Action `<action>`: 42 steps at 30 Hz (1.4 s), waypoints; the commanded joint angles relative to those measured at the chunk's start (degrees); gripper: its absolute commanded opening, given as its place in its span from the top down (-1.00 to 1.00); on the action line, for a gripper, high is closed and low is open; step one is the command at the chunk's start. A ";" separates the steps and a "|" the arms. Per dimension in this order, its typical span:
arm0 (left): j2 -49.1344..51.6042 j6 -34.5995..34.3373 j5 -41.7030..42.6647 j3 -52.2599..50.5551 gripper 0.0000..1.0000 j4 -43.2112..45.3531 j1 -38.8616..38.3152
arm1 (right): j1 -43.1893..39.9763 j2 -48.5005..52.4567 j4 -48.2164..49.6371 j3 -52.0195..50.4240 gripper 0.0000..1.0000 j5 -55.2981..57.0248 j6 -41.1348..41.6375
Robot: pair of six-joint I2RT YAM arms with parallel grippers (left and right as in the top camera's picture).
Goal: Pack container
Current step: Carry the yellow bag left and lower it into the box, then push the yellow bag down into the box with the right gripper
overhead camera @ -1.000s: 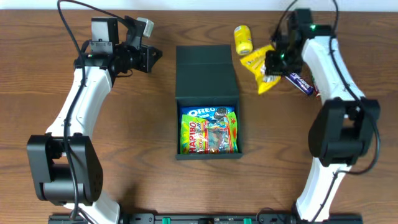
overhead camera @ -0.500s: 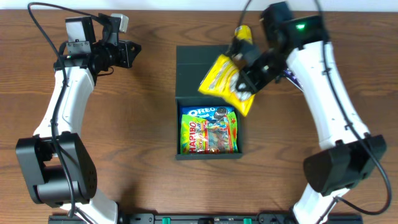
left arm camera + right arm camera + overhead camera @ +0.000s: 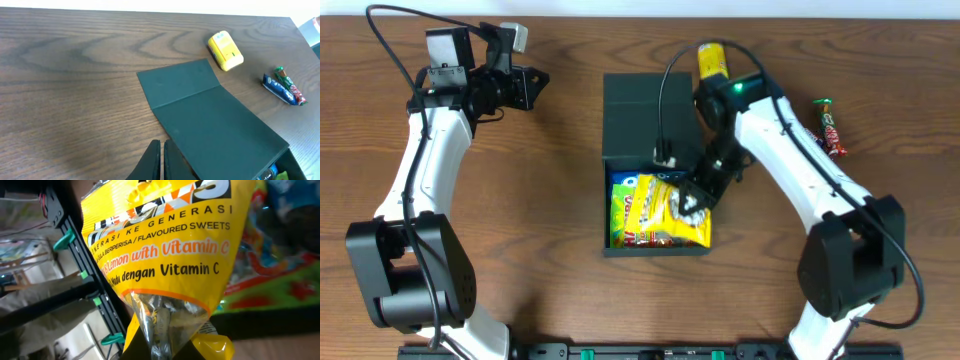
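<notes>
Your left gripper (image 3: 161, 161), fingers pressed together, faces the open lid of the box (image 3: 210, 120) on the desk (image 3: 75, 75); a yellow tin (image 3: 225, 50) sits beside its far corner.

Yellow tin (image 3: 711, 62), two wrapped candy bars (image 3: 831, 128), brown wood-grain table (image 3: 550, 200)

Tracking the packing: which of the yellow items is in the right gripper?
The large lemon sweets bag over the container; the small yellow tin lies on the table.
</notes>
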 commanded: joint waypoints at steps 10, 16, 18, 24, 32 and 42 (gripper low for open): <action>-0.76 -1.84 1.22 1.38 0.88 -3.65 0.07 | 1.77 -0.11 8.79 -10.08 0.94 -4.42 -2.99; -0.76 -1.81 1.18 1.38 0.88 -3.69 0.09 | 2.80 -0.11 12.61 -10.27 0.05 3.34 4.48; -0.76 -1.68 1.03 1.38 0.87 -3.67 0.09 | 2.80 -0.15 12.37 -9.70 -0.09 3.30 5.14; -0.76 -0.85 1.01 1.38 0.87 -3.67 0.09 | 2.80 -1.62 10.21 -1.36 -0.22 3.26 9.03; -0.76 -0.09 0.83 1.38 0.87 -3.67 0.09 | 2.80 -6.43 9.99 6.32 0.49 3.93 8.98; -0.76 1.20 0.76 1.38 0.87 -3.67 0.09 | 2.86 -6.05 9.18 -4.42 0.97 3.98 8.96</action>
